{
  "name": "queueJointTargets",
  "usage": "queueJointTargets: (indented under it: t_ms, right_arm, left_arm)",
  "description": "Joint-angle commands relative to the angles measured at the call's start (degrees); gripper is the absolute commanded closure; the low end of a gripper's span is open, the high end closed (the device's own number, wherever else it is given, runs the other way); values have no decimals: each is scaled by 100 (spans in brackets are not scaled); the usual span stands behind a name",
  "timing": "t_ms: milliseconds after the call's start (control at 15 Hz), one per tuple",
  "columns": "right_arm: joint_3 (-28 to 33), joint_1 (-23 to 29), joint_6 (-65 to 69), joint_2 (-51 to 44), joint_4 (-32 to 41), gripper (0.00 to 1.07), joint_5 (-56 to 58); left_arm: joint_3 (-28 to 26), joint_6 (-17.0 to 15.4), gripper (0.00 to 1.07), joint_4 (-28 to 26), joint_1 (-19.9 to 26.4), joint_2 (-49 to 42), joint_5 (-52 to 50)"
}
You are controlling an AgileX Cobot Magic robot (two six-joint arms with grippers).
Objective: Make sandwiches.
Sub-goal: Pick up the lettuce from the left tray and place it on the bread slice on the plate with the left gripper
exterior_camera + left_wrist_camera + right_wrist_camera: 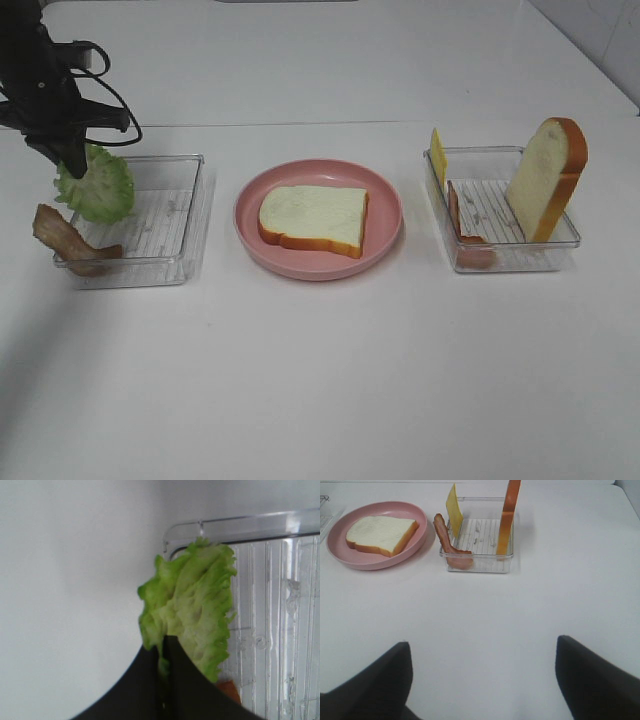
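One bread [312, 218] lies flat on the plate [388, 205] at frame centre, with no filling on it. Left tool [72, 162], upper left of the frame, is pinched nearly closed on the top edge of the lettuce [97, 187], which hangs at the left edge of the tray [195, 200]; cannot tell whether it clears the tray. Right tool [481, 647] is spread wide, empty, over bare counter [520, 605]. Risks, as judged: the grip is on a thin ruffled edge, so the leaf may slip in transfer; the dangling leaf could snag the tray wall or the bacon [62, 238] draped over its rim; a floppy release could land it off the bread.
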Motion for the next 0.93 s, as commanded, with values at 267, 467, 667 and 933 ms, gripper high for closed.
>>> queueJointTargets:
  t_ms: [267,467,667,933]
  right_arm:
    - [0,-34,-46,-92,46,32,-52]
    - [0,-34,-46,-92,46,32,-52]
    - [0,-34,-46,-92,46,32,-52]
    - [0,-34,-46,-92,46,32,-52]
  left_arm:
    - [-223,80,107,-424,-52,-390,29]
    - [-464,315,107,-1455,-52,-573,-120]
    - [-607,332,107,-3071,-63,-584,-430]
    - [-602,871,107,-4125,-561,-493,-768]
